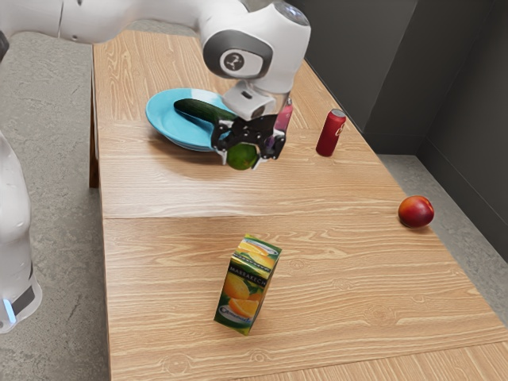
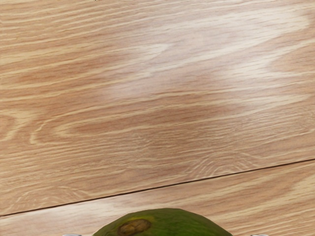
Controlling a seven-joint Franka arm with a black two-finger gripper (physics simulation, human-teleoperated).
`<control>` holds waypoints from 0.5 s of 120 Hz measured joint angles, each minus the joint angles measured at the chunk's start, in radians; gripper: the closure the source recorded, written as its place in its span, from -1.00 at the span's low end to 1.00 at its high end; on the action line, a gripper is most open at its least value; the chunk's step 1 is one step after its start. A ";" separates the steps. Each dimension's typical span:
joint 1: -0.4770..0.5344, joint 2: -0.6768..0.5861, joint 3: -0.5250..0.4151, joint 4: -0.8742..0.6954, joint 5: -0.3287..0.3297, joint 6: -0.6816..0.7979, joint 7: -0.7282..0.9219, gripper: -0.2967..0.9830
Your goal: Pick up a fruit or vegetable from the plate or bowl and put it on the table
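My gripper [image 1: 244, 162] is shut on a round green fruit [image 1: 240, 155], held between the two fingers above the wooden table [image 1: 182, 254], beside the plate. The same green fruit [image 2: 165, 223], with a brown stem scar, appears at the wrist view's lower edge between the fingertips. Behind the hand sits the blue plate [image 1: 163, 119], its far part partly covered by the arm. A dark green cucumber [image 1: 198, 109] lies on it, one end hidden behind the gripper.
A red can [image 1: 330, 133] stands toward the exterior view's right, with a red-orange fruit [image 1: 416, 212] near the table's edge. A juice carton [image 1: 247, 284] stands nearer the camera. Something pink [image 1: 285, 116] is partly hidden behind the gripper.
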 joint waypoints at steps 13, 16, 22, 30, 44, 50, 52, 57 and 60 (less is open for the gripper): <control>-0.001 0.005 -0.005 0.001 -0.005 -0.001 -0.044 -0.21; -0.001 0.005 -0.005 0.001 -0.005 -0.002 -0.054 -0.27; -0.001 0.006 -0.003 0.002 -0.006 -0.004 -0.074 -0.35; 0.000 0.008 0.000 0.003 -0.007 -0.007 -0.100 -0.42; 0.000 0.008 0.002 0.004 -0.007 -0.012 -0.138 -0.48; 0.000 0.008 0.003 0.004 -0.008 -0.013 -0.152 -0.50; 0.000 0.008 0.004 0.004 -0.008 -0.013 -0.156 -0.50; 0.000 0.008 0.004 0.004 -0.008 -0.014 -0.167 -0.51; 0.000 0.008 0.004 0.004 -0.008 -0.014 -0.173 -0.52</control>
